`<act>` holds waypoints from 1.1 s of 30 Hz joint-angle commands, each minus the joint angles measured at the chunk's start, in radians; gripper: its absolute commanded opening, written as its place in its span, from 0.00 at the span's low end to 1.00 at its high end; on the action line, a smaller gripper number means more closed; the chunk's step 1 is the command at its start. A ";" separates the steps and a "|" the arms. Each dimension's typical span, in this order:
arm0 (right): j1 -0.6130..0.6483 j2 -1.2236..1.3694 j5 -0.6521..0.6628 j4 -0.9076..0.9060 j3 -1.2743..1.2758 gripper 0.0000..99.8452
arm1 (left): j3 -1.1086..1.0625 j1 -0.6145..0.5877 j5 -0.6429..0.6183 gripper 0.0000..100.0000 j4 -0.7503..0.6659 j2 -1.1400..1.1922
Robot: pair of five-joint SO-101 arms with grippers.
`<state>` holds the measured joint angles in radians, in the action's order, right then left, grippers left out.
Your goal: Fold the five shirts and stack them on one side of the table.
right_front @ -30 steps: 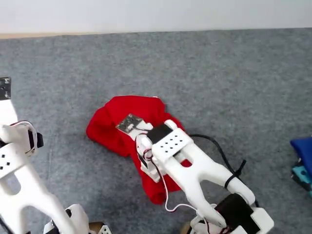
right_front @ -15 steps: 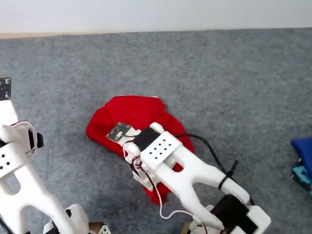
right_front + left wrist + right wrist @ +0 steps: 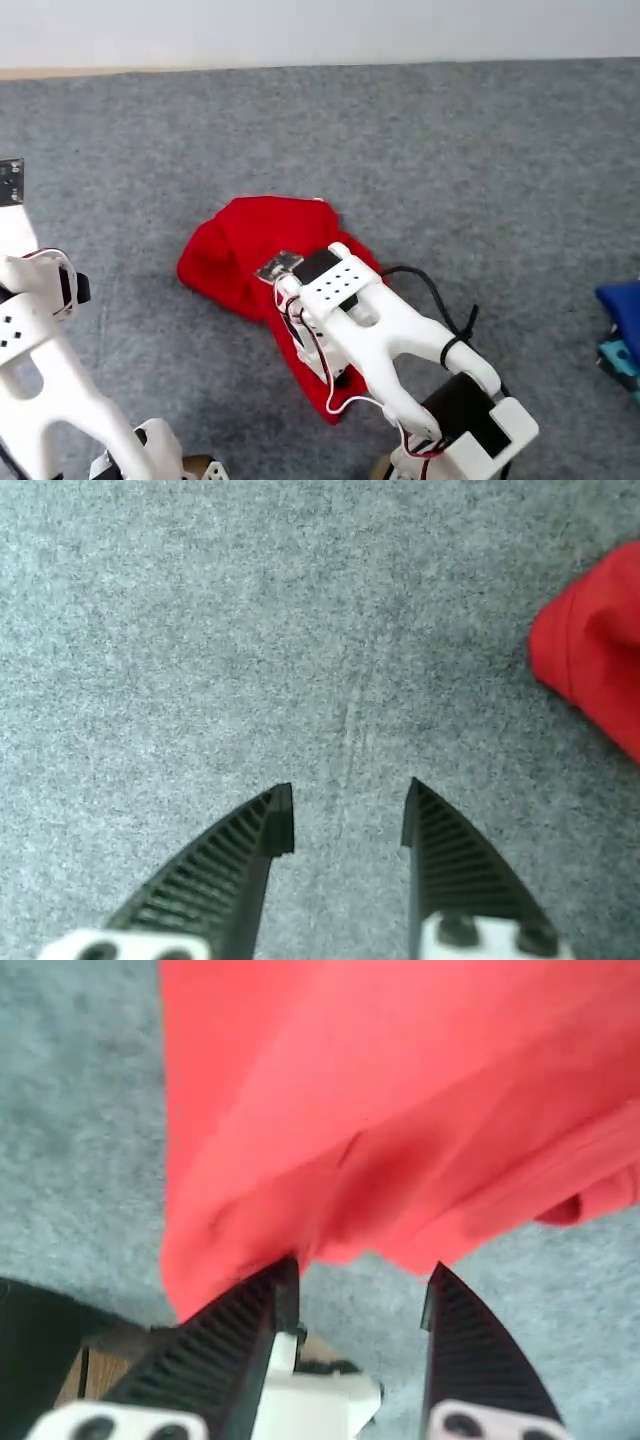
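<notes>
Over the last second the right gripper [image 3: 360,1278] has shifted above the shirt [image 3: 245,240], which lies unmoved and crumpled mid-table towards the near edge, its fingers parted and empty, while the left gripper [image 3: 345,815] hangs open over the bare table [image 3: 470,150], so the folding looks barely begun.

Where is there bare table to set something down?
Bare table runs along the far edge beyond the red shirt, and between it and the blue fabric. Crowded: the near middle, where the right hand hangs over the shirt.
</notes>
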<state>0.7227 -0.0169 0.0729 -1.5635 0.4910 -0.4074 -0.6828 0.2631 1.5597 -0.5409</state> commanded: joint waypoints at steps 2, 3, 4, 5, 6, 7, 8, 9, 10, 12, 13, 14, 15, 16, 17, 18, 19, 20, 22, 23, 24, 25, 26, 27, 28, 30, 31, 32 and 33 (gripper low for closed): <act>-0.018 -0.090 -0.011 -0.074 -0.075 0.21 | 0.002 -0.002 -0.003 0.19 -0.020 -0.023; -0.027 -0.097 -0.014 -0.077 -0.074 0.21 | 0.002 -0.002 -0.003 0.19 -0.020 -0.023; -0.041 -0.102 -0.014 -0.074 -0.064 0.21 | 0.002 -0.002 -0.003 0.19 -0.020 -0.023; -0.056 -0.102 -0.014 -0.068 -0.052 0.21 | 0.002 0.000 -0.003 0.19 -0.023 -0.023; -0.071 -0.101 -0.012 -0.062 -0.038 0.21 | 0.001 0.000 -0.003 0.19 -0.032 -0.023; -0.082 -0.101 -0.011 -0.039 -0.017 0.21 | 0.001 0.000 -0.003 0.19 -0.038 -0.023; -0.091 -0.101 -0.011 -0.018 0.008 0.21 | 0.001 0.000 -0.003 0.19 -0.041 -0.023; -0.096 -0.101 -0.011 0.005 0.031 0.21 | 0.001 0.000 -0.003 0.19 -0.041 -0.023; -0.099 -0.101 -0.009 0.030 0.055 0.21 | 0.001 0.000 -0.003 0.19 -0.043 -0.023; -0.101 -0.101 -0.009 0.093 0.101 0.21 | 0.001 0.000 -0.003 0.19 -0.048 -0.023; -0.102 -0.101 -0.009 0.122 0.123 0.21 | 0.001 0.000 -0.003 0.19 -0.048 -0.023; -0.102 -0.101 -0.009 0.154 0.144 0.21 | 0.001 0.000 -0.003 0.19 -0.048 -0.023; -0.102 -0.101 -0.009 0.185 0.166 0.21 | 0.001 0.000 -0.003 0.19 -0.048 -0.023; -0.102 -0.101 -0.009 0.216 0.190 0.21 | 0.001 0.000 -0.003 0.19 -0.048 -0.023; -0.102 -0.101 -0.009 0.240 0.212 0.21 | 0.001 0.000 -0.003 0.19 -0.048 -0.023; -0.102 -0.101 -0.009 0.265 0.233 0.21 | 0.001 0.000 -0.003 0.19 -0.048 -0.023; -0.104 -0.101 -0.009 0.286 0.252 0.21 | 0.001 0.000 -0.003 0.19 -0.048 -0.023; -0.108 -0.101 -0.009 0.306 0.269 0.21 | 0.001 0.000 -0.003 0.19 -0.048 -0.023; -0.148 -0.101 -0.009 0.335 0.287 0.21 | 0.001 0.000 -0.003 0.19 -0.046 -0.023; -0.180 -0.101 -0.009 0.337 0.287 0.21 | 0.001 0.000 -0.003 0.19 -0.043 -0.023; -0.213 -0.101 -0.008 0.338 0.285 0.21 | 0.001 0.000 -0.003 0.19 -0.043 -0.023; -0.236 -0.102 -0.006 0.334 0.284 0.21 | 0.001 0.000 -0.003 0.19 -0.041 -0.025; -0.252 -0.102 0.003 0.331 0.282 0.21 | 0.001 -0.002 -0.003 0.19 -0.041 -0.025; -0.262 -0.104 0.021 0.315 0.281 0.21 | 0.001 -0.002 -0.005 0.19 -0.041 -0.026; -0.263 -0.104 0.032 0.302 0.276 0.21 | 0.001 -0.002 -0.005 0.19 -0.041 -0.026; -0.262 -0.102 0.034 0.291 0.269 0.21 | 0.001 -0.002 -0.005 0.19 -0.041 -0.026; -0.260 -0.102 0.034 0.292 0.269 0.21 | -0.001 -0.002 -0.006 0.19 -0.041 -0.026; -0.259 -0.102 0.035 0.300 0.269 0.21 | -0.001 -0.002 -0.006 0.19 -0.041 -0.026; -0.259 -0.102 0.038 0.308 0.269 0.21 | -0.001 -0.002 -0.006 0.19 -0.041 -0.026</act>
<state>0.4772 -0.0844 0.0944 -1.2597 0.7748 -0.4104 -0.6828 0.2631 1.5321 -0.5409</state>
